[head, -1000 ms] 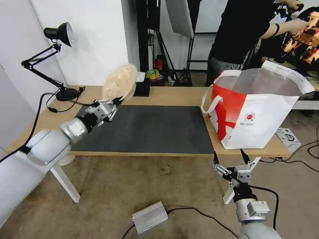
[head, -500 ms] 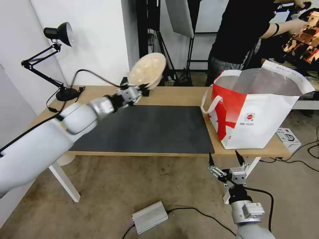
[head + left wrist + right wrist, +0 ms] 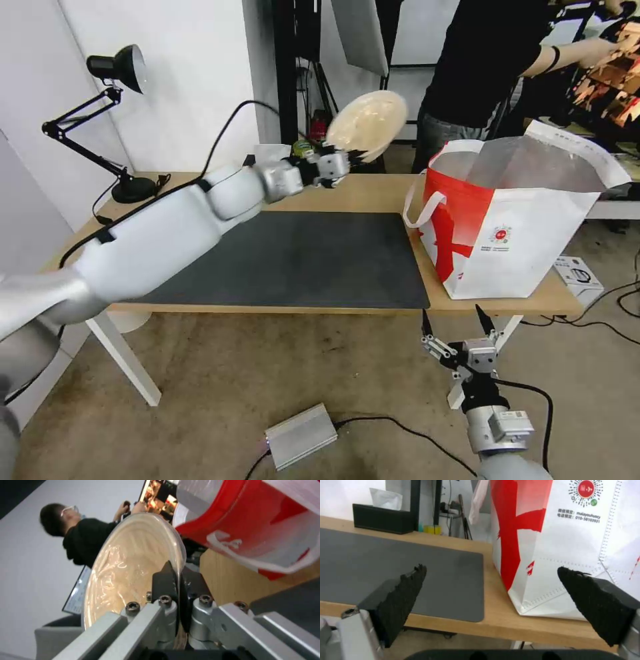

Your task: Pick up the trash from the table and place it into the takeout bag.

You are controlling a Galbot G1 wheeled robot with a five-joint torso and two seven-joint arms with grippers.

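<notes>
One tool [image 3: 351, 160] outstretched, pinching pulp bowl [image 3: 367, 125] rim.

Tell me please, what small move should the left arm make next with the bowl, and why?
Probably carry the bowl a little farther toward the bag, until it hangs over the open top. The left tool pinches the bowl by its rim, tilted, above the table, short of the bag's near edge. The right tool waits open in front of the table edge.
</notes>
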